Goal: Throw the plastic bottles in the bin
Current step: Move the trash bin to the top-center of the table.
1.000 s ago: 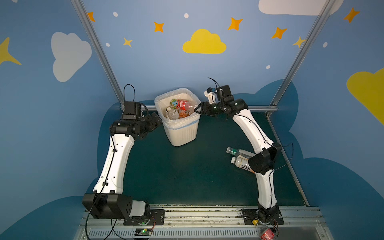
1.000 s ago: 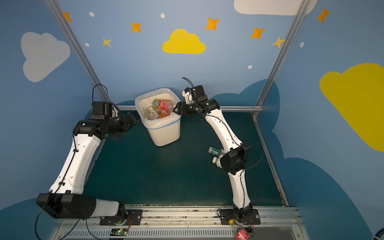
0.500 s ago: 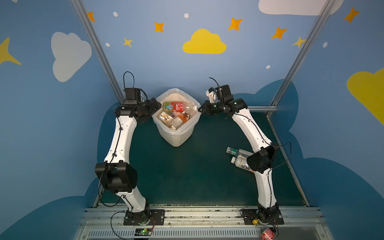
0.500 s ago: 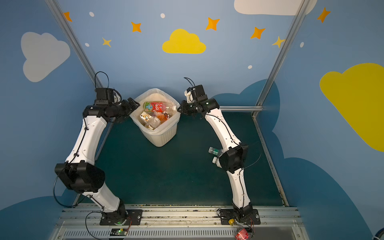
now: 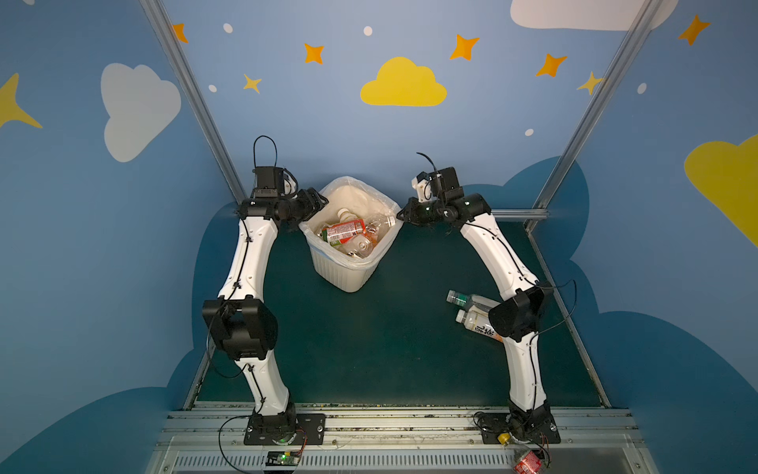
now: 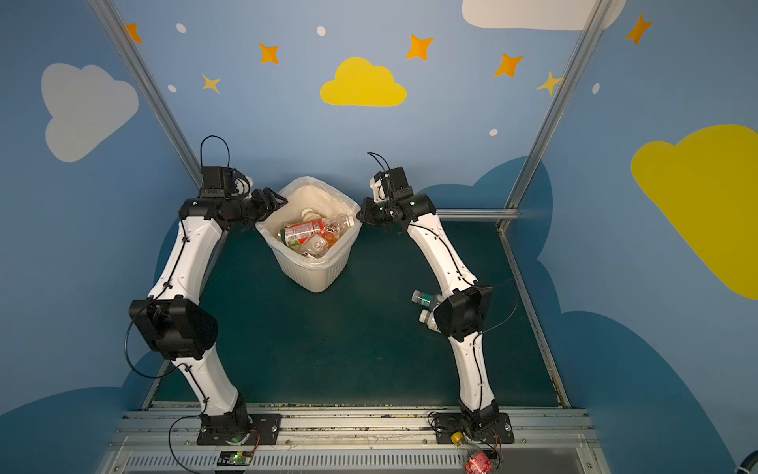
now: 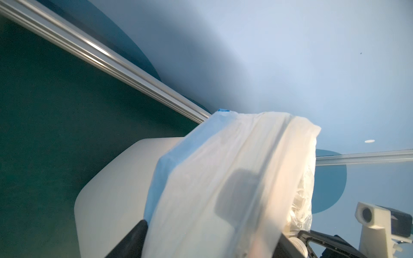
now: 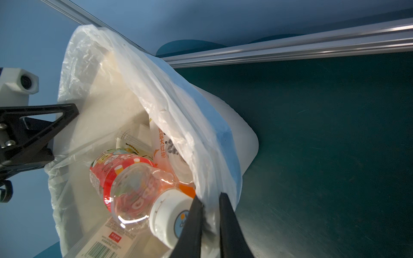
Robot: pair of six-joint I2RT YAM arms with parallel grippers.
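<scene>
Plastic bottles lie heaped inside the bin, which stands toward the far side of the dark green desk with one corner turned to the near rail. Both arms rise from that rail, fold at black elbows set out to either side, and lean their forearms in toward the bin. Their wrists face each other across its mouth.

The left end effector sits at the bin's left rim. In the left wrist view one finger lies outside the wall and the liner bag fills the gap; whether it pinches cannot be told. The right end effector is narrowed right down, nipping the bag's edge at the right rim.

On top of the heap a red-labelled bottle lies on its side, its long axis across the bin and its white cap toward the right end effector.

Two more lie on the desk, partly hidden under the right elbow, with their caps toward the desk's middle: a green-labelled bottle and a bottle with black characters.
</scene>
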